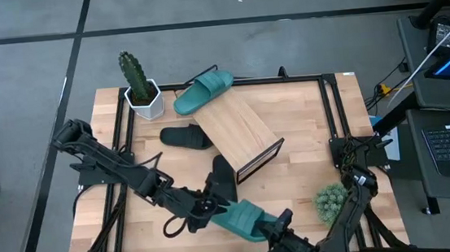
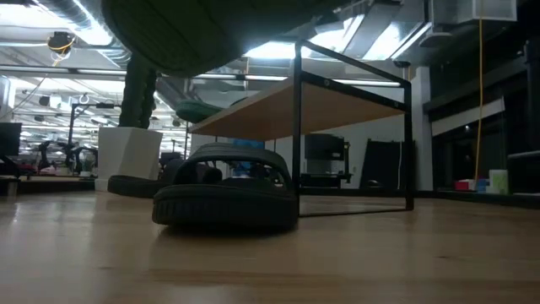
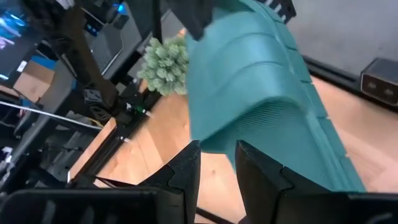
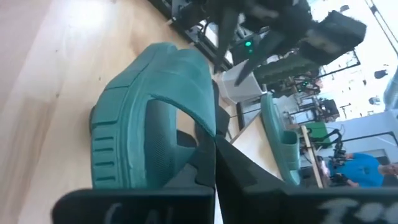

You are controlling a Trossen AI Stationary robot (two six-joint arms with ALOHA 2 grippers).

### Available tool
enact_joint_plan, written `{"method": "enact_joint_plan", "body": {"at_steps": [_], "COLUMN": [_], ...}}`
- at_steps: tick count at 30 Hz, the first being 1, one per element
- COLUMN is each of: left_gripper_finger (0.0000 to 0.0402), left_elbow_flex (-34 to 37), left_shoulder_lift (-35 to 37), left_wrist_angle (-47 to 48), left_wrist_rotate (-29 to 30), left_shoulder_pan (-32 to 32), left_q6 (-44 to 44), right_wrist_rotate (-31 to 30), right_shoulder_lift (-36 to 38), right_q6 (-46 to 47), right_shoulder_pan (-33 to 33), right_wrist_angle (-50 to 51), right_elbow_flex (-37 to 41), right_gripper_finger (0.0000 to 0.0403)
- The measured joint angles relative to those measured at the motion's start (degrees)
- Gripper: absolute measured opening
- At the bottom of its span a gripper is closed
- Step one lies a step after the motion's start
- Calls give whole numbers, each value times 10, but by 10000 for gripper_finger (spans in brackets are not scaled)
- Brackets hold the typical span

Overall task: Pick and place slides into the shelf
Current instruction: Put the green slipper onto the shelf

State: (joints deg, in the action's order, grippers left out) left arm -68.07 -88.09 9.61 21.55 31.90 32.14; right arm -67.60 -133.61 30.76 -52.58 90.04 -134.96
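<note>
A teal slide (image 1: 245, 218) hangs above the table's near edge between my two grippers. My left gripper (image 1: 208, 207) is part open at its left end. My right gripper (image 1: 276, 219) is shut, its fingers at the strap opening from the right. One black slide (image 1: 223, 179) lies sole-down on the table at the shelf's near end. Another black slide (image 1: 187, 136) lies left of the shelf (image 1: 238, 133). A second teal slide (image 1: 203, 91) rests on the shelf's far end. In the low view the held slide's underside (image 2: 194, 34) shows high above the black slide (image 2: 226, 190). My left gripper is at the edge of the teal slide's sole (image 3: 219, 148) at one end with nothing between its two fingers (image 3: 186, 180), coming from the table's left and slanting slightly down. The slide is lifted clear of the table. My right gripper's shut fingers (image 4: 208, 163) reach under the edge of the slide's strap (image 4: 204, 121) from the table's right. The strap hides the tips.
A cactus in a white pot (image 1: 142, 88) stands at the far left corner of the table. A small green plant (image 1: 330, 202) sits near the right arm. Bare wood lies between the shelf and the table's right edge (image 1: 315, 126).
</note>
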Motion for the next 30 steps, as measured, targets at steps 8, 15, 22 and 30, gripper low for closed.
{"method": "enact_joint_plan", "body": {"at_steps": [8,15,22,30], "left_gripper_finger": [92,92,92,92], "left_elbow_flex": [0,0,0,0], "left_shoulder_lift": [-26,-26,-26,-30], "left_wrist_angle": [-5,-2,2,0], "left_wrist_rotate": [34,51,64,41], "left_shoulder_pan": [-5,0,13,14], "left_q6": [51,44,45,45], "right_wrist_rotate": [-27,-26,-16,10], "right_shoulder_lift": [5,5,5,5], "right_q6": [0,2,7,21], "right_shoulder_pan": [-1,-1,-5,-9], "right_wrist_angle": [-3,-3,-4,-4], "right_elbow_flex": [0,0,0,0], "right_gripper_finger": [0,0,0,2]}}
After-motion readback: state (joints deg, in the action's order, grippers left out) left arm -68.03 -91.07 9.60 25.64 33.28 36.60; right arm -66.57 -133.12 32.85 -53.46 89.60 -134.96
